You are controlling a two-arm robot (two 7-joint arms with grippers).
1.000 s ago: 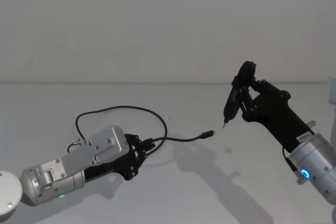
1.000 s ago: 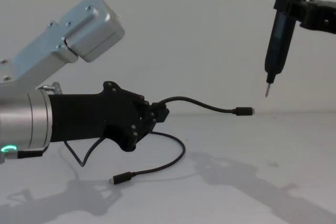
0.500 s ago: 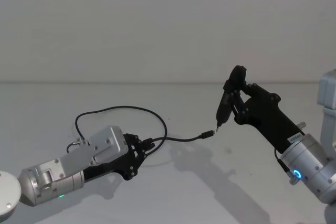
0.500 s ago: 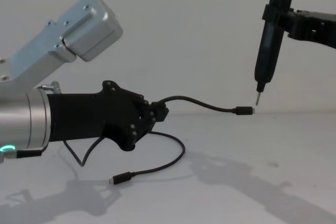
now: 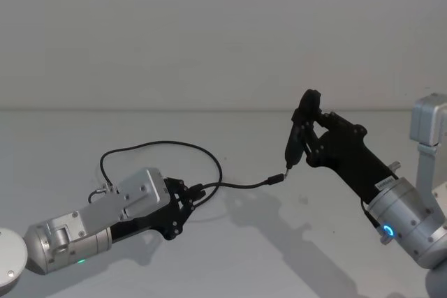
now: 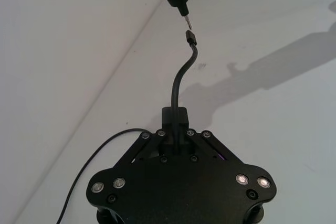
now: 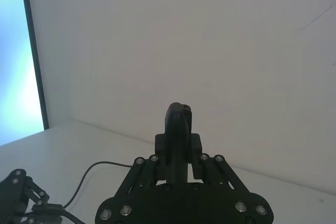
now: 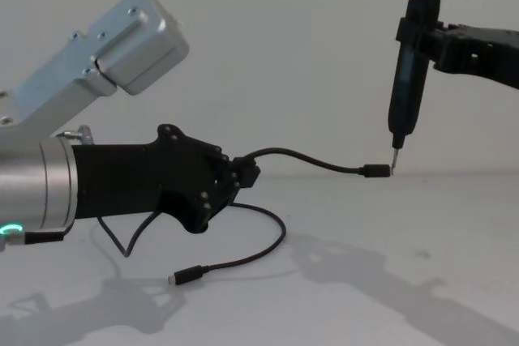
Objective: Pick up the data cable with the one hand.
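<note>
**Left hand clamped on cable, tool tip at free plug**

Your left hand (image 8: 243, 174) is closed on the data cable (image 8: 304, 160), lifted off the counter (image 8: 389, 281). Past its fingertips the cable runs to a plug; behind it, the rest loops down. Your right hand (image 5: 312, 143) grips the stick tool (image 8: 405, 79), tip just beside that plug.

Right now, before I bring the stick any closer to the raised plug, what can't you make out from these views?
- Head view: whether the slim black stick's metal tip touches the thin black data cable's raised plug; too small.
- Left wrist view: how the left tool pinches the cable; its black body hides the contact.
- Right wrist view: the stick's tip; the right tool blocks it.
- Chest view: the right arm runs off the edge.
</note>
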